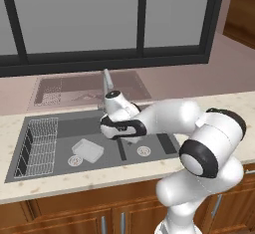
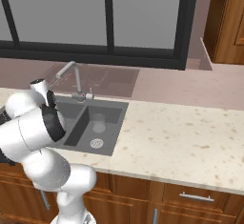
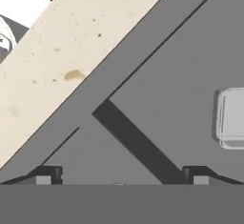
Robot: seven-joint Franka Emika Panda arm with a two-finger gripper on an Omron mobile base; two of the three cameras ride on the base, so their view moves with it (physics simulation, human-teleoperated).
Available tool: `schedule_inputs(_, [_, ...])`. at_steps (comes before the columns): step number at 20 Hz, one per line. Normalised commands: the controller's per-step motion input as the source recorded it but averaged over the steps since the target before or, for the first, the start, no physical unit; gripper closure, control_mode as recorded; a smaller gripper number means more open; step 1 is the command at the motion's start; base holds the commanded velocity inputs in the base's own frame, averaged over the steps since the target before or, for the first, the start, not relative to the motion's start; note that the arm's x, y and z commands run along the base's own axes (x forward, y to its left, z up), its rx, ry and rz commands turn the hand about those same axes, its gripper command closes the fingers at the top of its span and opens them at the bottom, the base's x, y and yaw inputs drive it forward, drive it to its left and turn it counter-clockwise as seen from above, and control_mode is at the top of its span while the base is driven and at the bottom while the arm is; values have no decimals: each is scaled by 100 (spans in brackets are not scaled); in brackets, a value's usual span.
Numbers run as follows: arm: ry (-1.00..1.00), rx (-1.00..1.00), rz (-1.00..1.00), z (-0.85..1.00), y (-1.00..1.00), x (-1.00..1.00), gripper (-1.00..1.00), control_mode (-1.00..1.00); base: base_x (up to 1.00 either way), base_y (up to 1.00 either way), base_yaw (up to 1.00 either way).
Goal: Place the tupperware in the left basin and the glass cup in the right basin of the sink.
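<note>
The tupperware (image 1: 87, 150) lay flat on the floor of the left basin (image 1: 64, 128), between the wire rack (image 1: 37, 146) and the divider (image 1: 121, 150), just beside the drain (image 1: 75, 160). The glass cup (image 2: 98, 122) stood upright in the right basin (image 2: 88, 118), behind its own drain (image 2: 96, 143). Both pieces looked home! The gripper (image 3: 121, 182) hung over the divider with its jaws spread wide and nothing between them, the hand (image 1: 122, 126) low above the sink (image 1: 164, 143). The danger from there, by my reading: the faucet (image 2: 71, 77) stood close behind the hand, so a careless lift could clip it, and a dip toward the right basin could topple that light cup.
</note>
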Motion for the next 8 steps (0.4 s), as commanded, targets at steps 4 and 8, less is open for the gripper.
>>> schedule_inputs(4, [0,0,0,62,-29,-31,-100,-100,0,0,0])
schedule_inputs(8, [0,1,0,64,-33,-34,-100,-100,0,0,0])
